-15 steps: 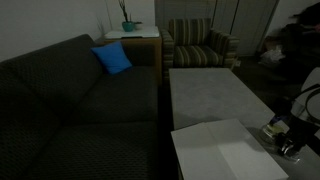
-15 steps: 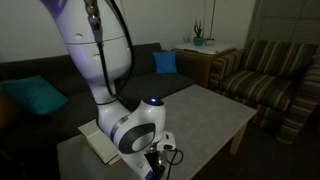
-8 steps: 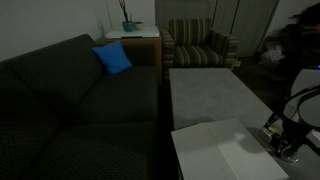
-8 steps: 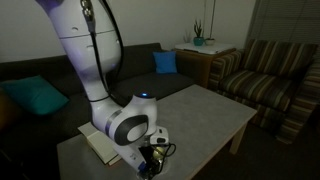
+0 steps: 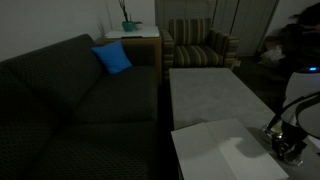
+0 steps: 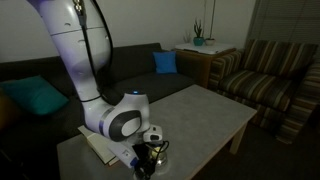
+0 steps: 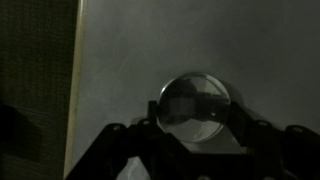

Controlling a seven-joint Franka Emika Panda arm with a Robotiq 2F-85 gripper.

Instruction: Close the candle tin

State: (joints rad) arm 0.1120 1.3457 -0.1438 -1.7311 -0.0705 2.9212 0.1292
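Note:
In the wrist view a round silvery lid (image 7: 197,108) of the candle tin sits between the two dark fingers (image 7: 152,118) of my gripper (image 7: 197,122), which is shut on its rim from both sides. The lid's face is shiny and reflects a dark square. Whether the tin's body lies under it is hidden. In both exterior views the gripper (image 6: 147,160) (image 5: 290,146) hangs low over the near end of the grey coffee table (image 6: 205,110) (image 5: 210,95). The lid shows small and shiny at the fingers there.
A pale flat book or sheet (image 6: 98,143) (image 5: 215,150) lies on the table beside the gripper. A dark sofa (image 5: 80,90) with a blue cushion (image 5: 112,58) runs along one side. A striped armchair (image 5: 198,42) and a side table with a plant (image 5: 128,22) stand beyond.
The arm has swung sideways over the table's near end, carrying the gripper a little along with it. The grip looks the same throughout.

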